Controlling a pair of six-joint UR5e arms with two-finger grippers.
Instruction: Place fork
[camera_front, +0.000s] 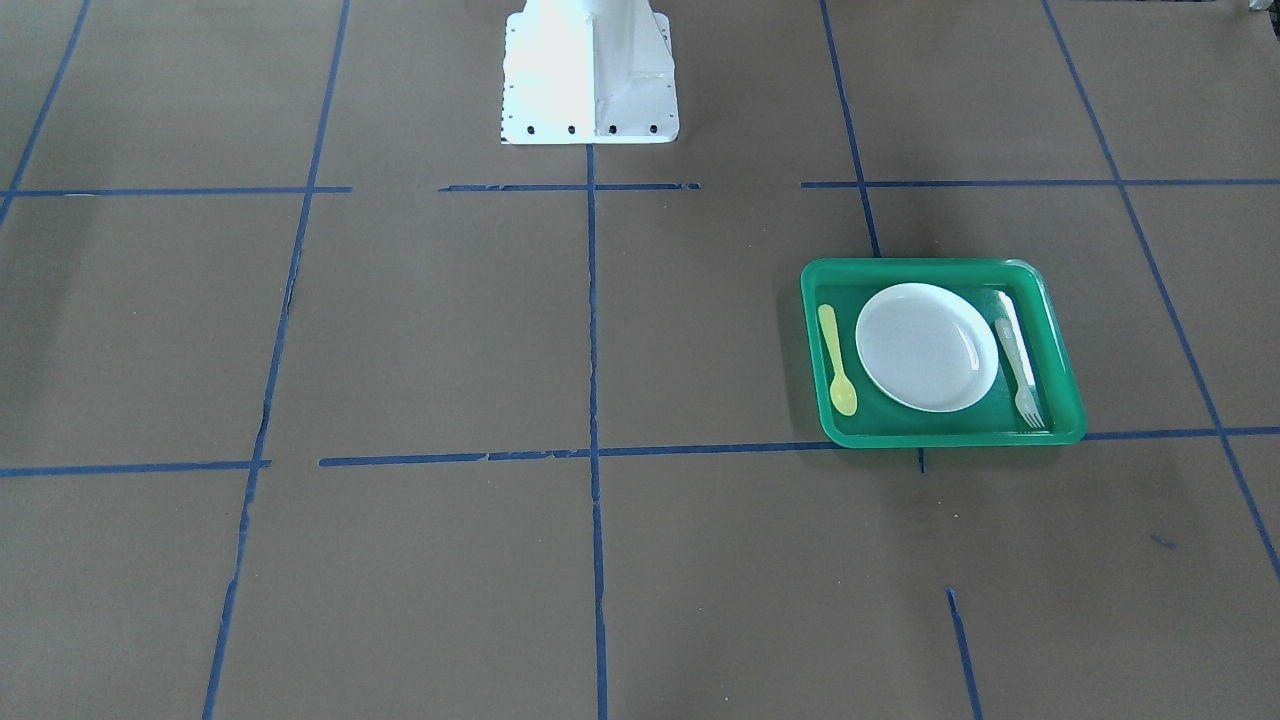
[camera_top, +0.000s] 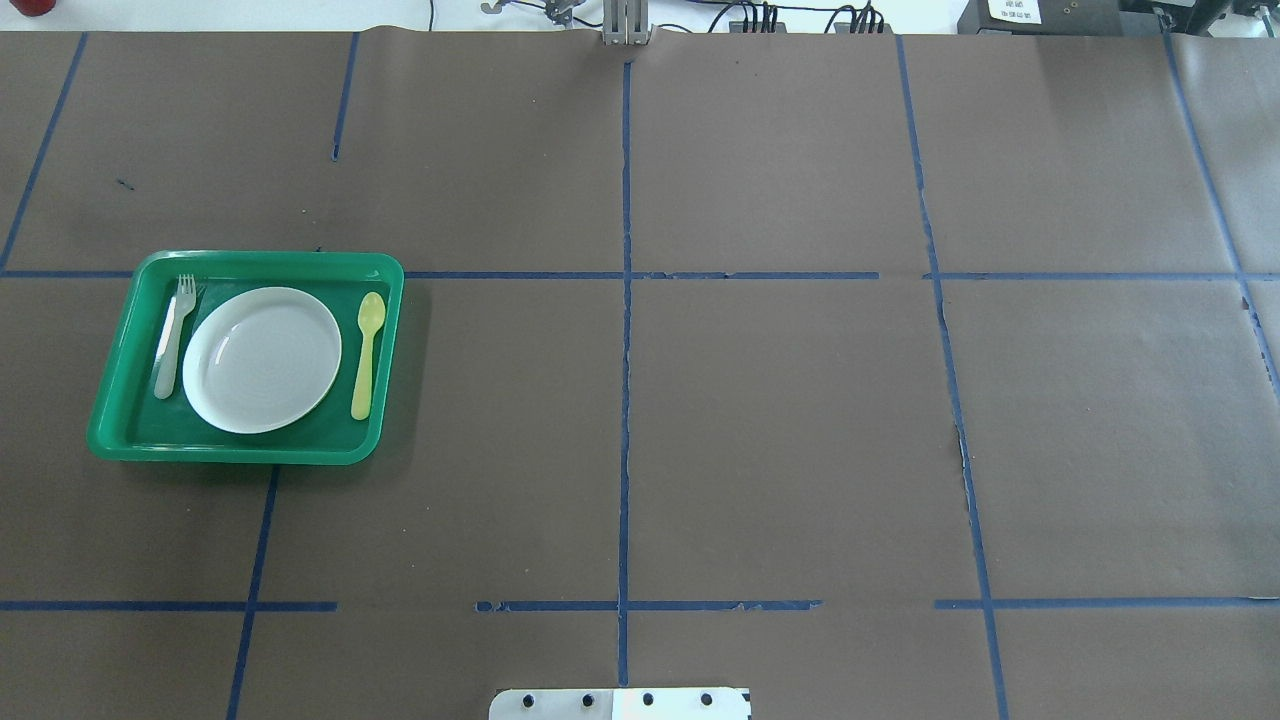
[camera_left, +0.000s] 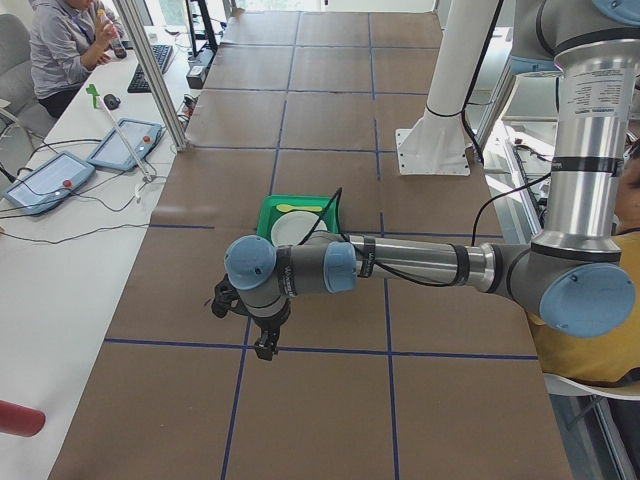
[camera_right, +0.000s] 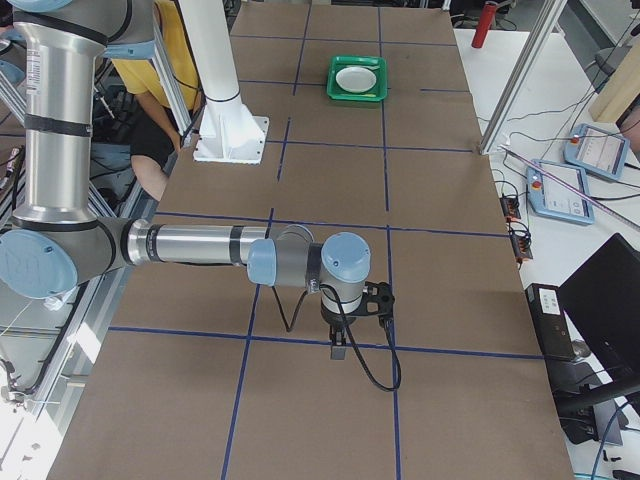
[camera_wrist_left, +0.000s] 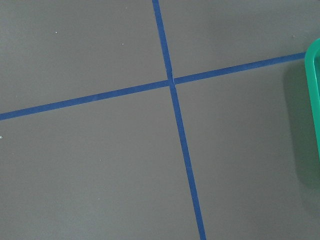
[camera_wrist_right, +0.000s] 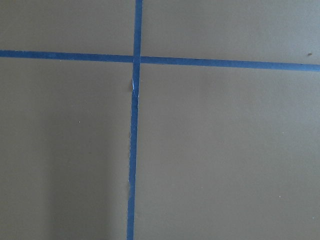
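The pale translucent fork (camera_top: 172, 335) lies flat in the green tray (camera_top: 250, 256), left of the white plate (camera_top: 262, 359), tines pointing away from the robot. It also shows in the front-facing view (camera_front: 1018, 365), right of the plate (camera_front: 927, 346). Both grippers show only in the side views. My left gripper (camera_left: 264, 343) hangs over bare table, apart from the tray (camera_left: 300, 205). My right gripper (camera_right: 339, 346) hangs over a tape line, far from the tray (camera_right: 357, 78). I cannot tell whether either is open or shut. Nothing shows in either.
A yellow spoon (camera_top: 366, 340) lies in the tray on the plate's other side. The white arm pedestal (camera_front: 590, 75) stands at the robot's edge. Blue tape lines grid the brown table. The tray's rim (camera_wrist_left: 314, 100) shows at the left wrist view's right edge. People sit beside the table.
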